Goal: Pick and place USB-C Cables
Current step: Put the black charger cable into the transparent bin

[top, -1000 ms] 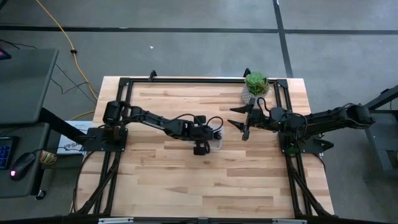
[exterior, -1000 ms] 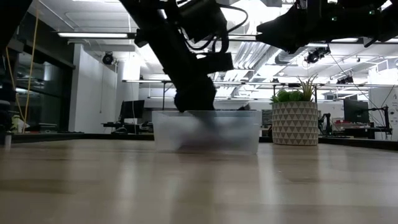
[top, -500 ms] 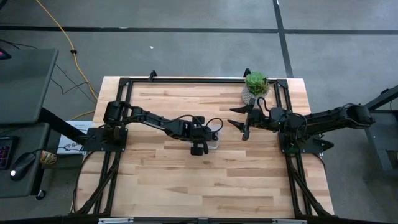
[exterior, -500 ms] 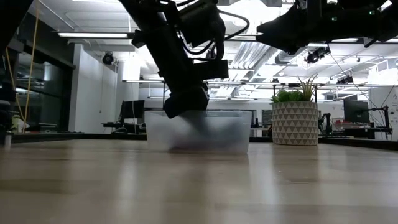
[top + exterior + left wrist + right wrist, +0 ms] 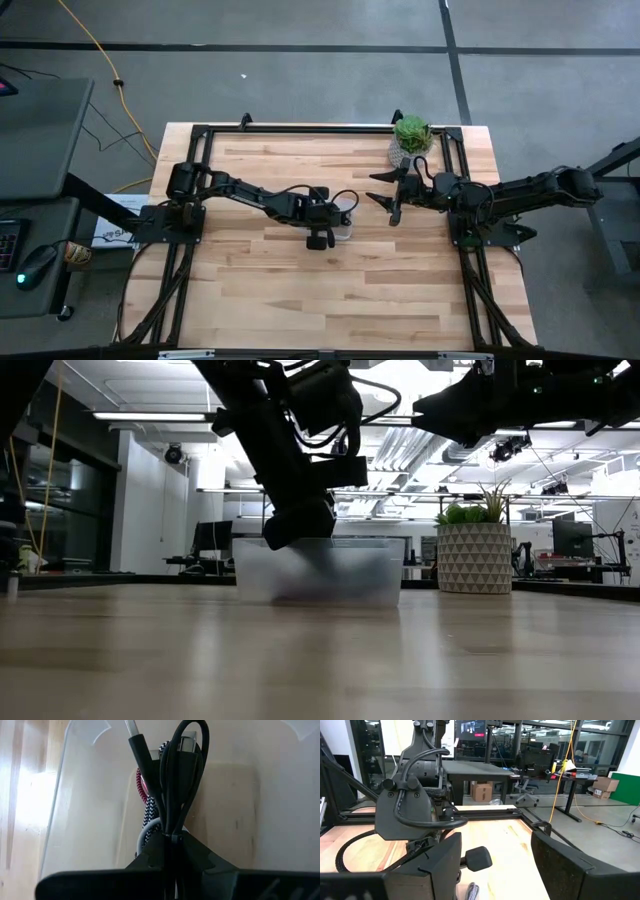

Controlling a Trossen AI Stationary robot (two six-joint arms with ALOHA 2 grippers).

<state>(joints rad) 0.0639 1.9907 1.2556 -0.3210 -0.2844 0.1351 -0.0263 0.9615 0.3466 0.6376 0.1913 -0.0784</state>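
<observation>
My left gripper (image 5: 319, 240) (image 5: 300, 525) stands at the table's middle, over the near-left part of a clear plastic bin (image 5: 344, 229) (image 5: 370, 550), shut on a black cable bundle (image 5: 175, 780). In the left wrist view a dark red braided cable (image 5: 142, 787), a black-and-white braided cable (image 5: 150, 812) and a grey cable (image 5: 146, 834) lie on the bin's floor (image 5: 225, 805). My right gripper (image 5: 381, 190) (image 5: 495, 870) waits open above the table, to the bin's right. My left gripper (image 5: 170, 841) pinches the black cable bundle between its two fingers, coming from above and pointing down. The fingers are on the gathered strands (image 5: 170, 831). The loop with its plugs (image 5: 187, 742) reaches past the fingertips over the bin's floor; whether it touches the floor I cannot tell.
A potted plant (image 5: 411, 135) (image 5: 475, 555) in a patterned white pot stands near the table's far right corner, behind my right gripper. A black frame rail (image 5: 300, 128) runs along the table's edges. Bare wood (image 5: 340, 300) spreads over the near half.
Between a second and half a second ago my left gripper moved slightly toward the table's left, still shut on the black cable, and the clear bin slid a little the same way. Since then nothing has moved.
</observation>
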